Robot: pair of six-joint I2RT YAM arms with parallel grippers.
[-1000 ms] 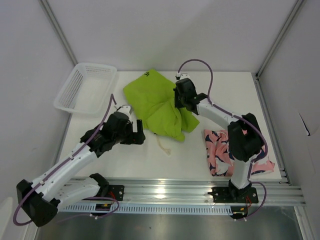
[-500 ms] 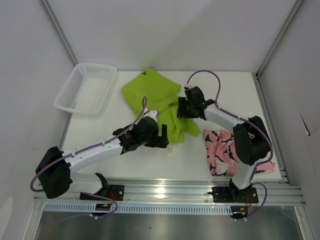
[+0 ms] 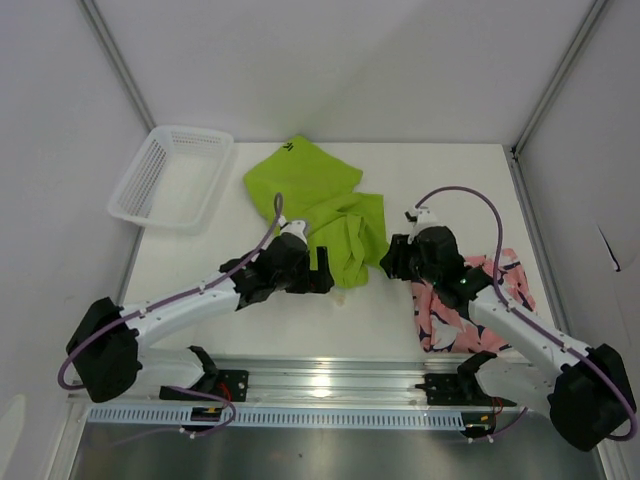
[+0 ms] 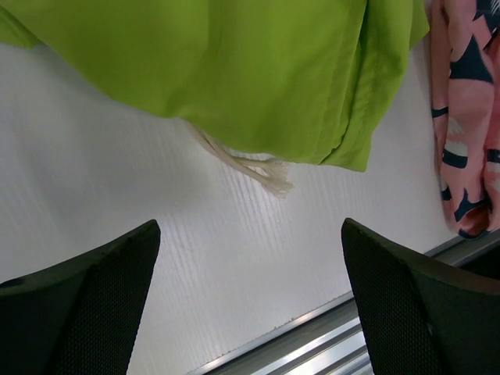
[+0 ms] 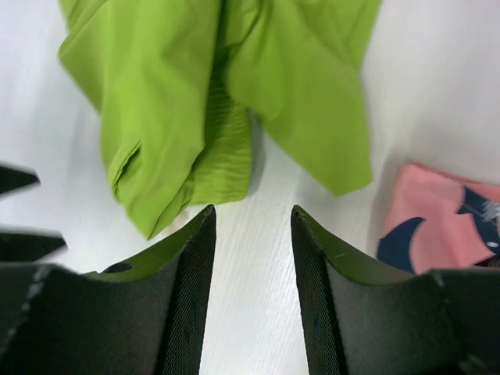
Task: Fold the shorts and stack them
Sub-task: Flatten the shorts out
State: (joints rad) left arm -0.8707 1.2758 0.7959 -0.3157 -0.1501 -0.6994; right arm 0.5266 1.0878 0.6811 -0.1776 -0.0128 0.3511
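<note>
lime green shorts point(image 3: 320, 205) 1 | pink shorts point(image 3: 450, 305) 1 | basket point(image 3: 128, 183) 1 | left end effector point(image 4: 250, 234) released; right end effector point(image 5: 251, 215) released

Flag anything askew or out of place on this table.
The lime green fabric shorts lie rumpled and unfolded mid-table, a cream drawstring trailing out from their near edge. The pink navy-and-white-print shorts lie apart, not stacked.

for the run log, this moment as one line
left gripper: open, empty, at near edge of green shorts | right gripper: open, empty, between both shorts | pink shorts: apart, not stacked
</note>
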